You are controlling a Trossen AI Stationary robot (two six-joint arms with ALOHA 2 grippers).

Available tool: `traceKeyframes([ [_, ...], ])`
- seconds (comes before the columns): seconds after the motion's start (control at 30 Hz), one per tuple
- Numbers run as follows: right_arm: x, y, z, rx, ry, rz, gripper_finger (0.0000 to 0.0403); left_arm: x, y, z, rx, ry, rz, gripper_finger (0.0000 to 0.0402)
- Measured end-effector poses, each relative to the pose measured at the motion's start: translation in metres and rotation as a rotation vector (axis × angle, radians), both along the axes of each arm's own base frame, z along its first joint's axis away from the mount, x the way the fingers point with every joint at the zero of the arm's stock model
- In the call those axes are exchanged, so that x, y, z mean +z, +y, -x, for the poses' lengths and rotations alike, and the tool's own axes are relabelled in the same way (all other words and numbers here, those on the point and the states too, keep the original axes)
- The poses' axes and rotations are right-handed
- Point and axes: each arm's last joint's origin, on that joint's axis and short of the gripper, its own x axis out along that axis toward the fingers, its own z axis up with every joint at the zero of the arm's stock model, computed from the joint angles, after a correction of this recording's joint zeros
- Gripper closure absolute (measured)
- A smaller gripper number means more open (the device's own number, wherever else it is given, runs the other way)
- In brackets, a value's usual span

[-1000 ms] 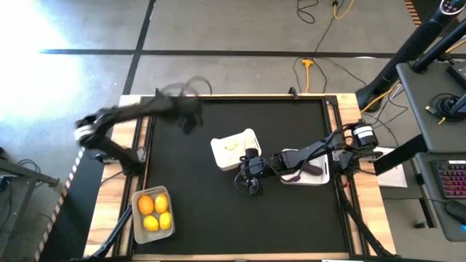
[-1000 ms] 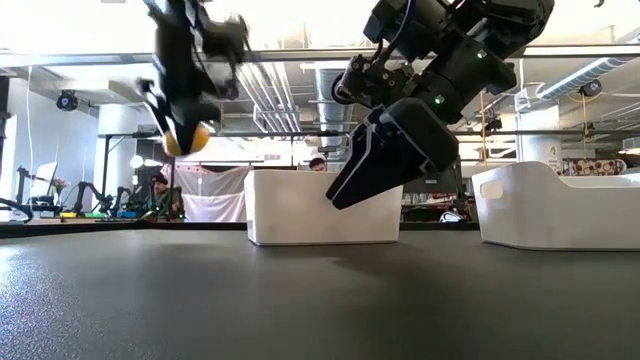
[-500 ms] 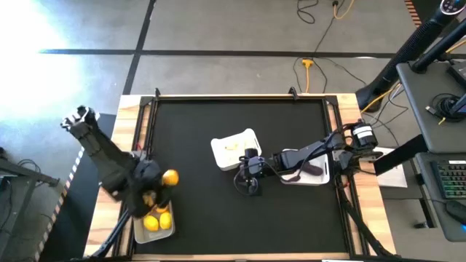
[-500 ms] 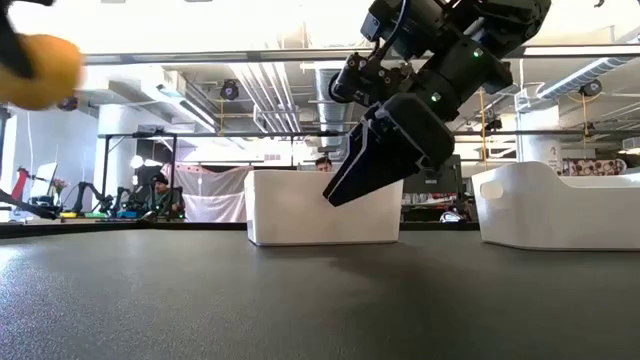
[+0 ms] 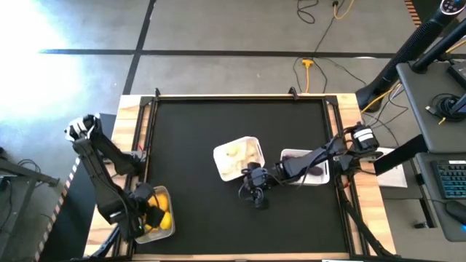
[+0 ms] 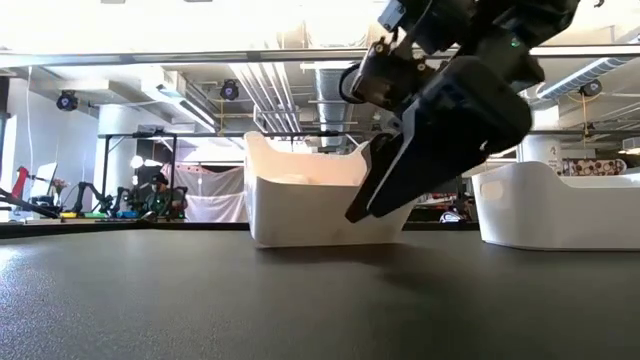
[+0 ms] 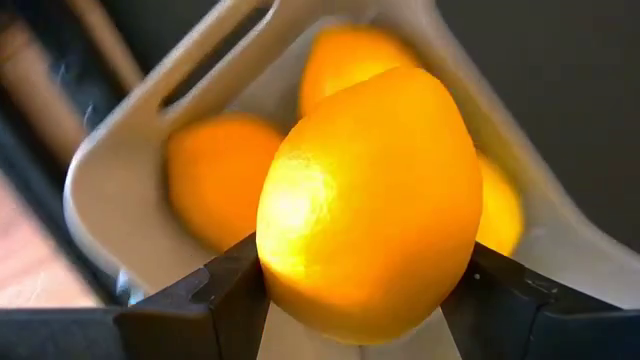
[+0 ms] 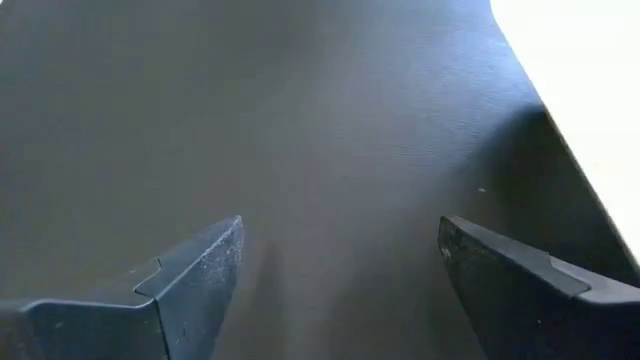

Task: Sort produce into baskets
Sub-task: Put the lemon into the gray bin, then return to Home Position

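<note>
In the left wrist view a yellow-orange lemon (image 7: pixel 370 200) fills the space between the fingers of my left gripper (image 7: pixel 355 290), which is shut on it. The gripper (image 5: pixel 144 215) hangs over the grey-beige tub (image 5: pixel 172 218) at the near left corner. Four more lemons (image 7: pixel 215 185) lie in that tub. My right gripper (image 5: pixel 256 196) is open above the dark mat, just near of the white tray (image 5: pixel 251 142) that holds pale bulbs (image 5: pixel 234 151). Only bare mat shows between its fingers (image 8: pixel 200 280). My left gripper pinches the lemon between its two fingers, one on each opposite side (image 7: pixel 280 270). The fingers come from above and point down. The lemon is lifted clear, above the lemons that lie in the tub.
A second white tray (image 5: pixel 324 175) with a dark purple vegetable (image 5: pixel 317 170) sits under my right arm at the mat's right side. Wooden strips border the mat (image 5: pixel 204 124) at left and right. The mat's far strip and near middle are bare.
My left gripper has swung with the lemon from the table's far left toward the near left corner and come down over the tub, turning as it went. My right gripper has shifted a little toward the near edge. The tray with the bulbs has slid and turned slightly.
</note>
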Motion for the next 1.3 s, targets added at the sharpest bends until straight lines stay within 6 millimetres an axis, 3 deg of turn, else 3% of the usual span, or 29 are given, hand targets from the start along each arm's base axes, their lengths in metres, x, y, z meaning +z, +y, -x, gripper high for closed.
traceKeyframes([
  [0.2,0.0,0.014,0.004,0.097,-0.021,0.058,0.0076,-0.005,-0.007,-0.004,0.114,0.15,-0.024,0.016],
  [0.33,0.006,0.014,0.004,0.128,-0.048,0.09,0.0076,-0.004,-0.006,-0.009,0.133,0.202,-0.078,0.0139],
  [0.53,0.024,0.012,0.008,0.161,-0.101,0.143,0.0076,0.005,-0.011,-0.025,0.047,0.162,-0.018,0.0118],
  [0.63,0.035,0.008,0.015,0.138,-0.092,0.23,0.0076,0.011,-0.016,-0.034,-0.016,0.122,0.049,0.0116],
  [0.77,0.055,0.001,0.027,0.068,-0.096,0.364,0.0076,0.019,-0.011,-0.04,-0.075,0.093,0.003,0.0116],
  [0.87,0.066,-0.004,0.036,0.027,-0.13,0.429,0.0076,0.024,-0.001,-0.049,-0.142,-0.007,-0.127,0.0116],
  [0.97,0.075,-0.01,0.045,0.011,-0.17,0.429,0.0076,0.033,0.004,-0.062,-0.342,-0.166,-0.32,0.0116],
  [1.1,0.081,-0.019,0.058,-0.019,-0.202,0.417,0.0076,0.057,0.013,-0.083,-0.584,-0.387,-0.768,0.0116],
  [1.23,0.081,-0.03,0.065,-0.054,-0.211,0.417,0.0076,0.078,0.019,-0.096,-0.593,-0.497,-1.236,0.0116],
  [1.3,0.081,-0.036,0.065,-0.081,-0.214,0.414,0.0076,0.081,0.024,-0.1,-0.588,-0.482,-1.363,0.0116],
])
